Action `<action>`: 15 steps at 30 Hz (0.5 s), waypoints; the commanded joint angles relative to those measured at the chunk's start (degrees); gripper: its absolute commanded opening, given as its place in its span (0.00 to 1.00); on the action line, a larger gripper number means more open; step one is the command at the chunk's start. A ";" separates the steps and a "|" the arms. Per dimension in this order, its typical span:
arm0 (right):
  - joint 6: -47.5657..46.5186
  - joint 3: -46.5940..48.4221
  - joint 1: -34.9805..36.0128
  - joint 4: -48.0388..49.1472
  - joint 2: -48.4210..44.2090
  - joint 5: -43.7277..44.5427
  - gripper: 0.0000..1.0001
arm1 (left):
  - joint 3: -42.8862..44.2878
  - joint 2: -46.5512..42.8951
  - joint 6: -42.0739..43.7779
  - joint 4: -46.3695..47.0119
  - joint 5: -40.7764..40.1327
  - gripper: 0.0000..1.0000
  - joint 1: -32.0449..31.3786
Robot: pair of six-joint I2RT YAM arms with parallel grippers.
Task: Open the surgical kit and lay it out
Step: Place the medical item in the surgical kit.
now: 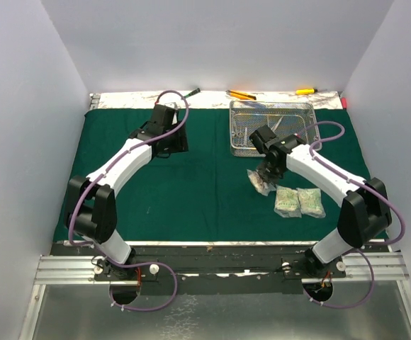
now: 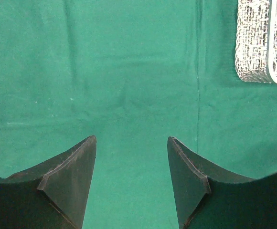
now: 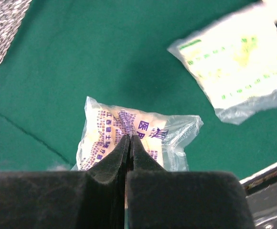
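Rail [image 1: 64, 268] and both arm bases sit along the near edge, in front of the cloth. On the far edge, off the cloth, left to right: green-handled tool [image 1: 193, 91], orange-handled tool [image 1: 241, 94], yellow-handled tool [image 1: 306, 91].

Left gripper [image 2: 131, 139] hangs over bare green cloth [image 1: 191, 184], left of centre. Its fingers are well apart with nothing between them. The cloth is spread flat with faint creases and covers most of the table.

Wire-mesh tray [image 1: 271, 104] is on the cloth, far and right of centre. The right arm's wrist crosses its near side and blocks part of it.

Right gripper [image 3: 130, 137] is just on the near side of the tray, fingers pressed together and pinching the film of the blue-printed packet [image 3: 105, 129]. Second packet [image 1: 288, 201] and third packet [image 1: 311, 202] lie flat side by side, further right and nearer.

Tray contents show as thin steel shapes, too small to identify. In the right wrist view, one green-printed packet is blurred and cut off by the frame edge.
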 commanded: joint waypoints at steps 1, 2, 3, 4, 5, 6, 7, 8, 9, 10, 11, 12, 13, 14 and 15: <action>19.64 2.11 0.09 -11.75 2.29 1.45 0.00 | -3.15 -3.75 -1.05 1.18 1.56 0.63 0.18; 21.01 1.81 0.11 -12.26 1.95 1.26 0.00 | -4.01 -4.56 -1.20 1.62 1.19 0.63 0.18; 22.62 1.29 0.13 -12.74 1.33 1.39 0.00 | -4.90 -5.20 -1.35 2.22 0.86 0.63 0.17; 24.70 0.38 0.12 -13.39 0.66 0.99 0.00 | -5.66 -5.84 -1.54 2.73 0.74 0.63 0.18; 26.67 -0.89 0.12 -13.70 -0.01 0.14 0.00 | -6.24 -6.30 -1.77 2.95 0.70 0.63 0.18; 28.23 -2.24 0.13 -13.67 -0.66 -0.43 0.00 | -6.73 -6.60 -1.83 3.12 0.77 0.63 0.18; 29.44 -3.49 0.10 -13.67 -0.96 -1.05 0.00 | -7.21 -6.91 -1.99 3.37 0.92 0.63 0.17; 30.54 -4.87 0.13 -13.48 -1.04 -1.63 0.01 | -7.72 -7.19 -2.02 3.57 1.09 0.63 0.18; 31.88 -6.43 0.11 -13.33 -0.90 -2.12 0.01 | -8.17 -7.40 -2.07 3.83 1.31 0.63 0.17; 32.63 -7.38 0.13 -12.58 -0.58 -2.78 0.01 | -8.57 -7.62 -2.03 3.88 1.53 0.63 0.18; 32.98 -8.36 0.13 -11.74 -0.29 -3.53 0.01 | -8.95 -7.73 -2.05 3.94 1.75 0.63 0.18; 33.29 -8.91 0.09 -11.06 -0.04 -4.06 0.01 | -9.21 -7.82 -2.14 3.94 2.01 0.63 0.16; 33.63 -9.33 0.11 -10.88 0.10 -4.26 0.01 | -9.54 -7.99 -2.30 3.98 2.70 0.63 0.18; 34.52 -9.64 0.13 -11.14 0.02 -3.86 0.01 | -9.89 -8.12 -2.55 4.11 3.33 0.63 0.18; 35.11 -10.00 0.13 -11.02 -0.30 -3.13 0.01 | -10.20 -8.27 -2.86 4.18 3.79 0.63 0.16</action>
